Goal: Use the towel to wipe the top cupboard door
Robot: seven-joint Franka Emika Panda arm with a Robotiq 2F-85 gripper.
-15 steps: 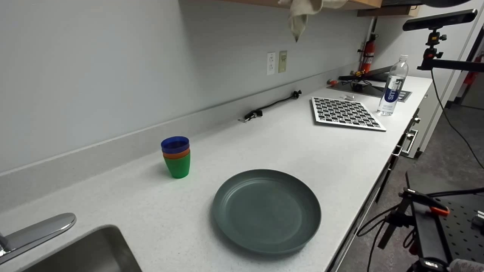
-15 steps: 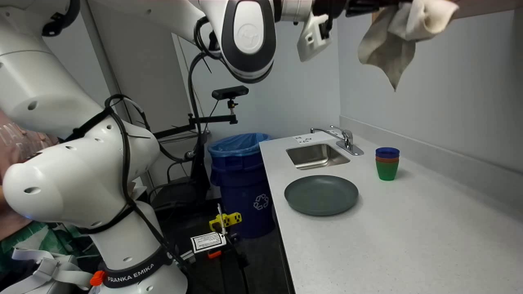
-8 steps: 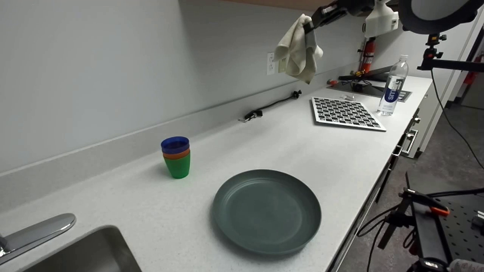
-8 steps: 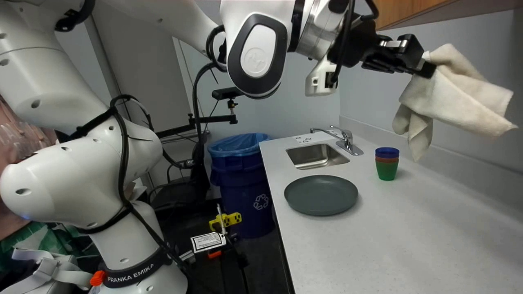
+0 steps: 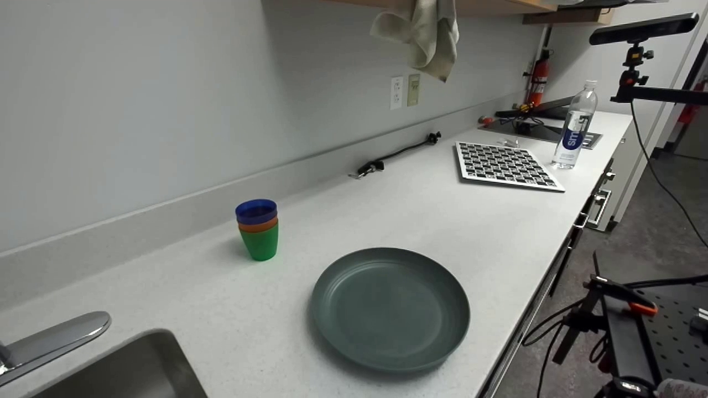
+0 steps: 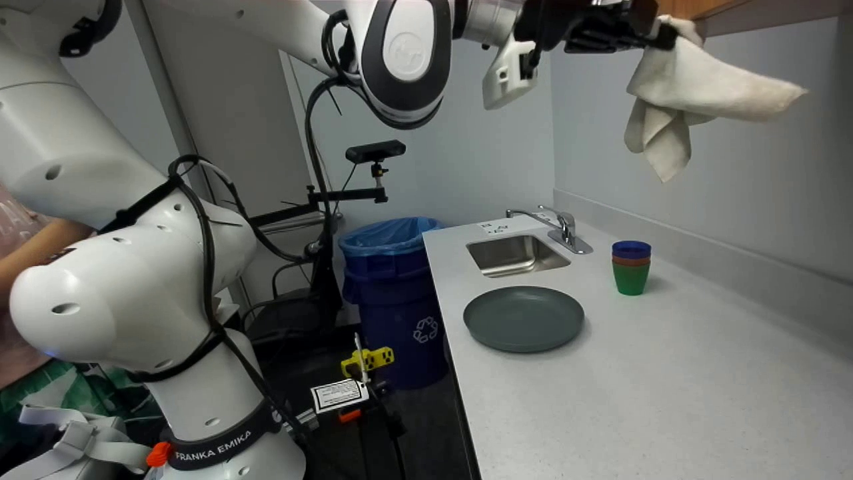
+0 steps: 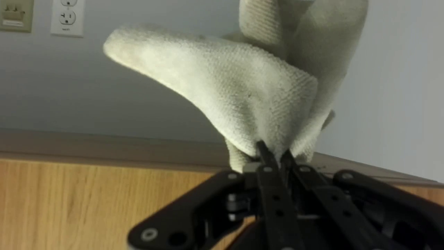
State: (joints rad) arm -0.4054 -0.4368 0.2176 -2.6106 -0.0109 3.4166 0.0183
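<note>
The cream towel (image 7: 236, 80) is pinched between the fingertips of my gripper (image 7: 275, 151), which is shut on it. Its folds hang loose in both exterior views, draping down from the jaws as a soft towel (image 6: 713, 80) in front of the grey wall. The wood-toned top cupboard door (image 7: 86, 201) fills the lower part of the wrist view, behind and beside the fingers. Only a corner of that cupboard door (image 6: 693, 7) shows in an exterior view, just above the fingertips. Whether cloth touches the door I cannot tell. An exterior view shows the towel (image 5: 431, 38) below the cupboard's underside, the gripper out of frame.
On the counter (image 5: 442, 215) below stand a dark green plate (image 5: 390, 309), stacked cups (image 5: 259, 240), a checkered mat (image 5: 506, 166) and a bottle (image 5: 575, 127). A sink (image 6: 516, 257) lies at the far end. The cupboard's underside (image 5: 520, 6) overhangs the wall.
My gripper dropped with the towel between one second and half a second ago, then rose again toward the cupboard. The towel swung with it and stayed in the jaws. Objects on the counter have not moved.
</note>
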